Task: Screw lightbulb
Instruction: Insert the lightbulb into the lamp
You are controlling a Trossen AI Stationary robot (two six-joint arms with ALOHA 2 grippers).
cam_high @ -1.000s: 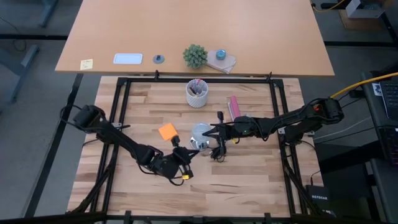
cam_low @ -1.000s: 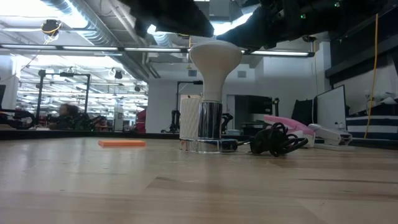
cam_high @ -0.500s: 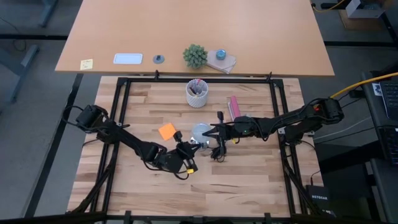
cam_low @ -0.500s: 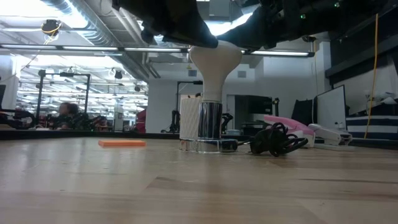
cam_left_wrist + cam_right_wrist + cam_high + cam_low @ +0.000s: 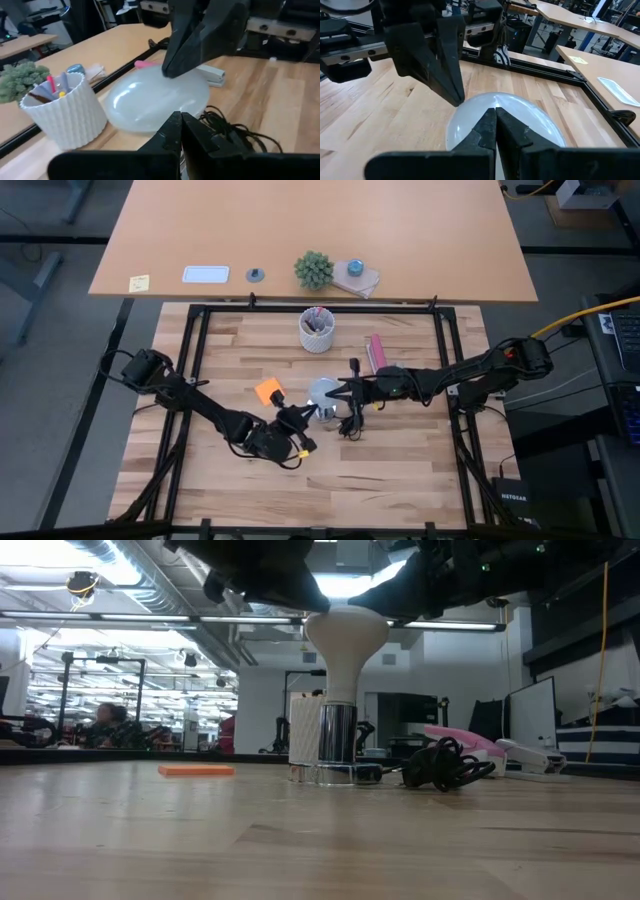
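The white lightbulb [image 5: 322,394] stands upright, its narrow base in the round silvery fitting [image 5: 338,745], rounded wide end up [image 5: 345,635]. The fitting stands on the table, and its black cord [image 5: 445,765] lies to its right. My left gripper [image 5: 303,418] is shut and comes at the bulb's top from the near left; it also shows in its wrist view [image 5: 180,125]. My right gripper [image 5: 347,392] is shut at the bulb's right side; it also shows in its wrist view [image 5: 495,120]. My left gripper meets the near-left edge of the bulb's rounded top [image 5: 462,107] with its shut fingertips [image 5: 456,95], slanting down from the near left. The bulb stays upright in the fitting. My right gripper meets the right edge of the bulb's rounded top [image 5: 172,80] with its shut fingertips [image 5: 170,70], slanting down from the table's right.
A white ribbed cup of pens [image 5: 317,328] stands behind the bulb, an orange note [image 5: 268,391] lies to its left, and a pink thing [image 5: 376,352] lies at the far right. A black frame [image 5: 195,320] borders the table.
My left gripper has gone toward the far right, up to the bulb's top, and stayed shut. The bulb and the fitting have kept their place.
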